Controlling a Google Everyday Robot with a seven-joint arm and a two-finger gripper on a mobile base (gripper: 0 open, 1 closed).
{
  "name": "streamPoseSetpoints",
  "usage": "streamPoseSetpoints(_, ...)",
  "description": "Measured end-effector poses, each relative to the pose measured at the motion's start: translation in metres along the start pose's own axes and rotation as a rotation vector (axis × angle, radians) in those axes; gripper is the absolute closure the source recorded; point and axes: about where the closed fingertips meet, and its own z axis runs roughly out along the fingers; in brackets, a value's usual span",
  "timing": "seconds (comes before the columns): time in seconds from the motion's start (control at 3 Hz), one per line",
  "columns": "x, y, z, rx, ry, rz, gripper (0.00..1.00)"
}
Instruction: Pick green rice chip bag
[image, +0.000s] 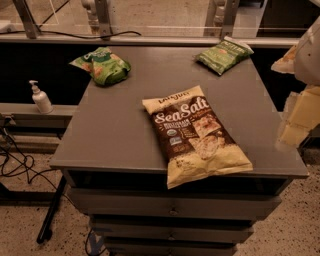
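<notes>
Crumpled, glossy and puffed, bright green with an orange patch: green rice chip bag (102, 65), at the far left corner of the worktop (120, 125), a flat matt grey slab over grey drawers (172, 210). Long axis roughly left to right, slightly slanted, with the pinched end toward the left edge and the rounder end toward the middle; top and bottom not to be told apart. In the middle and front, a large flat Sea Salt bag (195, 135), brown and cream, lying on a slant, lower end just over the front edge. At the far right corner, a flatter dark green bag (223, 54), well apart from the other two. Hand (295, 122): pale, blocky, at the right edge beside the worktop, well apart from the green rice chip bag, Sea Salt bag roughly between; fully open, holding nothing. Left of the worktop, a white pump bottle (41, 98) on a ledge; black cables (15, 165) on the speckled floor.
</notes>
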Motion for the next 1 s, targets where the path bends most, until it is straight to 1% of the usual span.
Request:
streamPoseSetpoints(0.33,0.0,0.0,0.0,0.0,0.0,0.0,0.0)
streamPoseSetpoints(0.67,-0.012,-0.015,0.008,0.01,-0.079,0.014,0.0)
streamPoseSetpoints(1.0,-0.038,-0.044,0.026,0.032,-0.174,0.034,0.0)
